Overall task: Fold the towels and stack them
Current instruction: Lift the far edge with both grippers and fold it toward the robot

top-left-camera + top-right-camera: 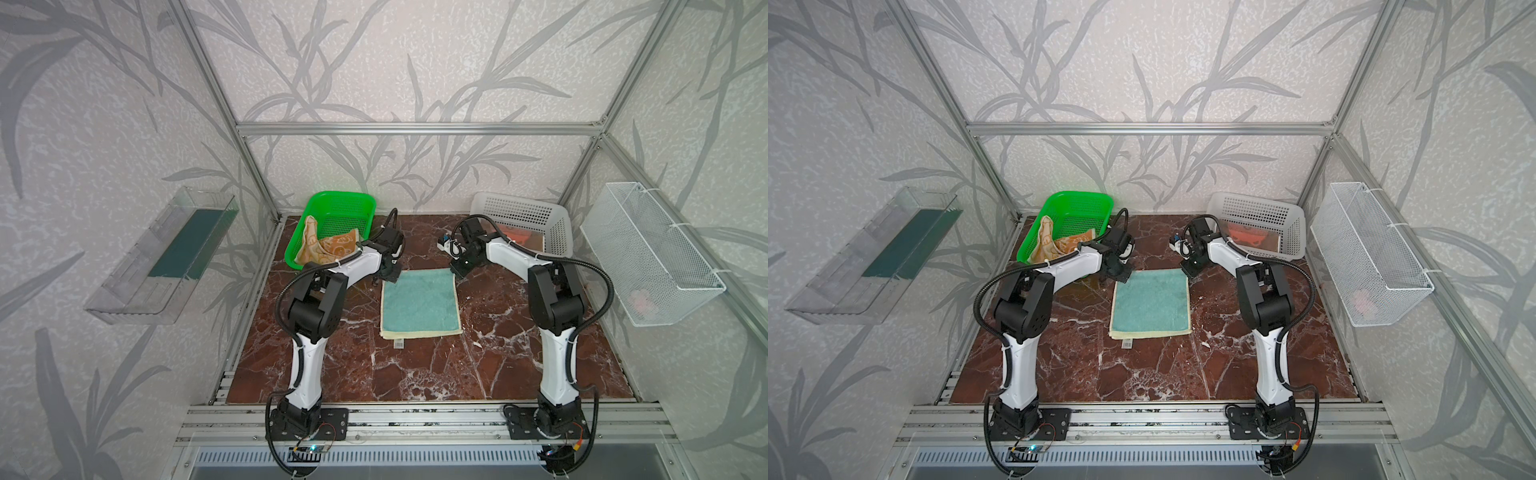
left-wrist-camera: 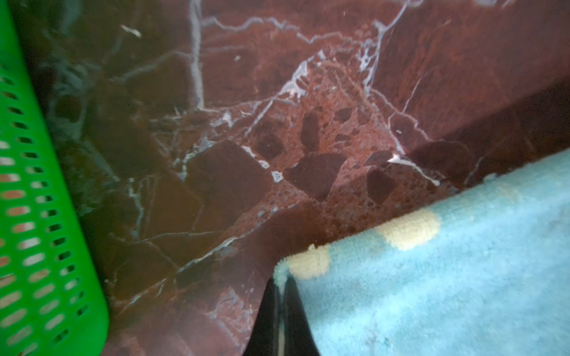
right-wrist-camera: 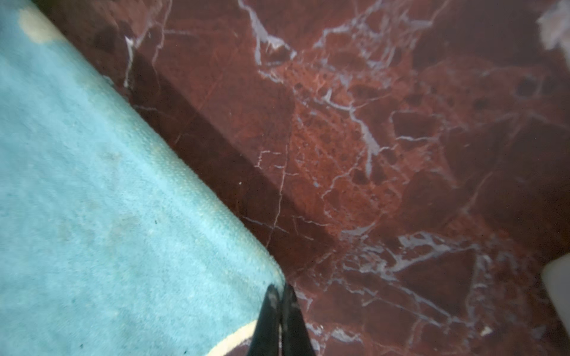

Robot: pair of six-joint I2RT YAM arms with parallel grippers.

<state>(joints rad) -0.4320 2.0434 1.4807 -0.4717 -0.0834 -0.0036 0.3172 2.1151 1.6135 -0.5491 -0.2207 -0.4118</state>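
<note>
A teal towel with a pale yellow rim lies flat on the marble table, a small tag at its near edge. My left gripper is shut on its far left corner. My right gripper is shut on its far right corner. An orange-cream towel with cartoon faces hangs crumpled over the green basket. A salmon-orange towel lies in the white basket.
The green basket stands close beside the left gripper. A white wire basket hangs on the right wall and a clear shelf on the left wall. Bare marble lies in front of the teal towel.
</note>
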